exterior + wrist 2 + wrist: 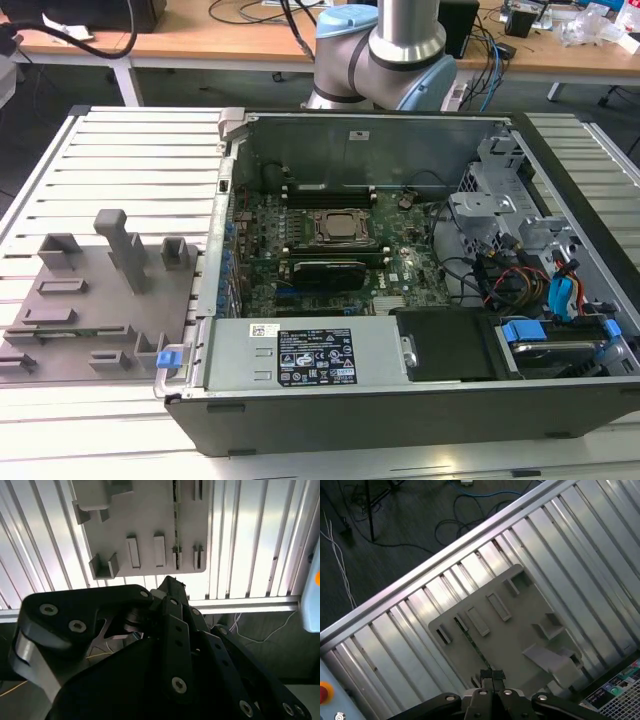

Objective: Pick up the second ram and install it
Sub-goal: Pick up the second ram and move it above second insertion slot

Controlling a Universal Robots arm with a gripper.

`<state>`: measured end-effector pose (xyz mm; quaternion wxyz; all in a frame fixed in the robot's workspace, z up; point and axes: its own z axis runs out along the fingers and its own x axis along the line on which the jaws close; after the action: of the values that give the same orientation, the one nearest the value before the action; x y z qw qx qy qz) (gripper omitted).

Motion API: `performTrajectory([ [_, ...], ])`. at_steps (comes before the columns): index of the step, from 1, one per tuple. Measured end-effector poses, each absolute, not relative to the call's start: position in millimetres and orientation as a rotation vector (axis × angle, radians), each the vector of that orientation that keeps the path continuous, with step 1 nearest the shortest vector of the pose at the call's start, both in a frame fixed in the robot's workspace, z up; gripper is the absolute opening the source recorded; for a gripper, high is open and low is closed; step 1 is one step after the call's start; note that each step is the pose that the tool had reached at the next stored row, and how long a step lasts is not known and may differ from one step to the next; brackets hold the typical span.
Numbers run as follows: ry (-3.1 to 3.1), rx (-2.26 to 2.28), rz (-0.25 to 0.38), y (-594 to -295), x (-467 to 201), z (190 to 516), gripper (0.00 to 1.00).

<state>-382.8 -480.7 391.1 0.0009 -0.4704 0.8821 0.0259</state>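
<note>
Black tool (490, 674), its tips pressed together on nothing, hovers above the grey holder (520, 610) on the slatted tabletop (395, 645). The second ram (472, 642) sits in a holder slot near the tips, untouched.

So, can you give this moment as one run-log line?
gripper: shut, empty, over gray fixture | second ram: lying in fixture, not yet picked

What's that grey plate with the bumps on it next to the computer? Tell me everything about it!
It is a flat grey plate, looking like matte plastic, lying on the ribbed metal table, at the exterior view's left of the open computer case. Small blocks, slotted holders and one tall post rise from it. A thin green stick sits in one holder.
</note>
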Motion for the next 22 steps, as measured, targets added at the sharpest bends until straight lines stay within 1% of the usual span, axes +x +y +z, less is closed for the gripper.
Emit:
performTrajectory([
  [22, 2.447, -1.981, 0.081, -480.7, -382.8, 391.2, 0.11],
])
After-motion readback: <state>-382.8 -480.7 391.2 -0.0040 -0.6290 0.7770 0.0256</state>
